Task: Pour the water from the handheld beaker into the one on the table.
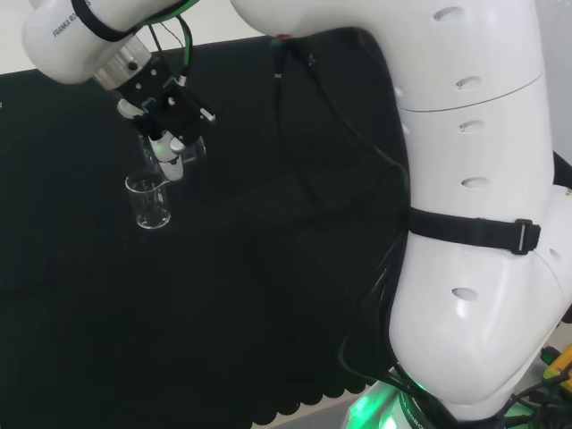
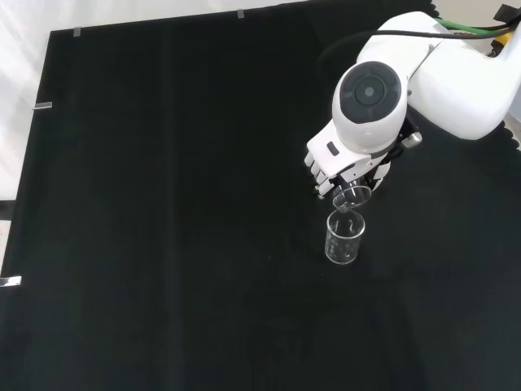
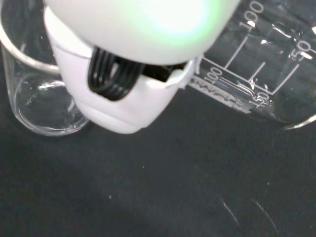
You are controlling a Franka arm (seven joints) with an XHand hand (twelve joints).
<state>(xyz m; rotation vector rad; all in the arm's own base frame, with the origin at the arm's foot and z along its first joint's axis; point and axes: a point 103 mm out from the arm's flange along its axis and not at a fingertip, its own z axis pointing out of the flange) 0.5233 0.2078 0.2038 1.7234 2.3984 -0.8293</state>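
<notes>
My hand (image 1: 168,114) sits in the upper left of the head view, fingers curled round the handheld beaker (image 1: 183,150), which is tipped over right above the table beaker (image 1: 148,201). So I'm gripping it, no question.

Progress-wise, I'd say I'm mid-pour or close to it. The table beaker stands upright on the black cloth (image 1: 232,295), just below and touching-close to the tilted lip. Honestly can't tell how much water has gone across; both are clear and nothing reads as a water line to me. What's left, I reckon: finish tipping, then bring the beaker back upright.

The front view is handy for alignment: right of centre, the held beaker's mouth (image 2: 351,196) hangs directly over the standing one (image 2: 343,238), though a big white link with a grey cap (image 2: 370,96) covers most of my hand. The wrist view gets the tilt instead, with the printed scale on the held glass (image 3: 256,74) running slantwise, and the other beaker's base (image 3: 42,106) beside a white finger (image 3: 118,106).
</notes>
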